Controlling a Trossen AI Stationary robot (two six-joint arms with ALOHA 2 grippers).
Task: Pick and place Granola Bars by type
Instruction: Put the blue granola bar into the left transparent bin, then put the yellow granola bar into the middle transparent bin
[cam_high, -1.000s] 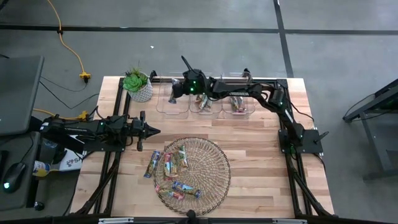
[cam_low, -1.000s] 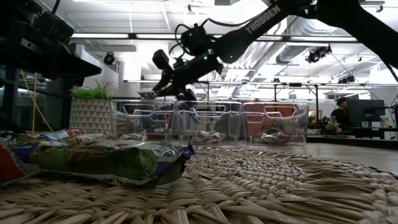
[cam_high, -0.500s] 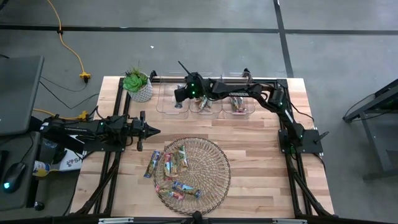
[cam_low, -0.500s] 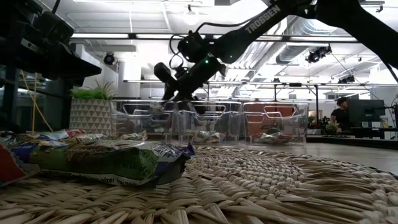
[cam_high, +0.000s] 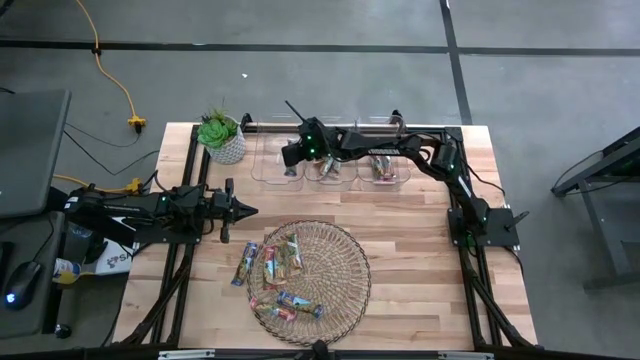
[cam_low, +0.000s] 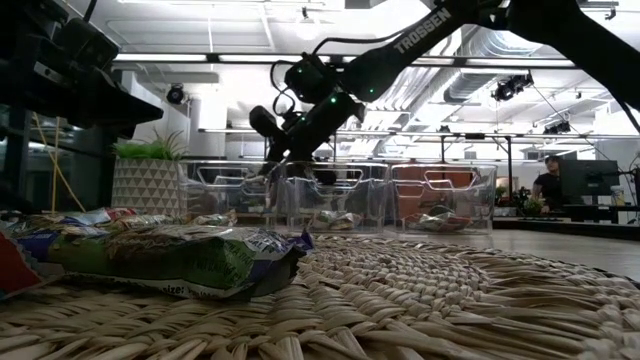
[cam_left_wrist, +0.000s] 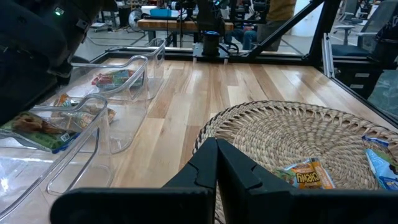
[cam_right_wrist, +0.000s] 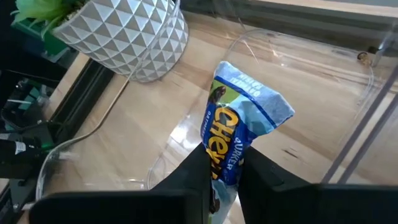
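The sorting is partly done. In the high view three clear bins stand at the top centre of the counter (cam_high: 420, 240). The middle bin (cam_high: 331, 168) and the right bin (cam_high: 384, 166) already hold some bars. The right hand (cam_right_wrist: 222, 175) is over the left bin (cam_high: 270, 165), its fingers closed narrowly on a blue granola bar (cam_right_wrist: 239, 134), which is not yet released. Many granola bars (cam_high: 280, 270) remain on the wicker mat (cam_high: 340, 275) in the lower centre, so I judge much work is left. The left hand (cam_left_wrist: 216, 163) waits at the left side, closed and empty.
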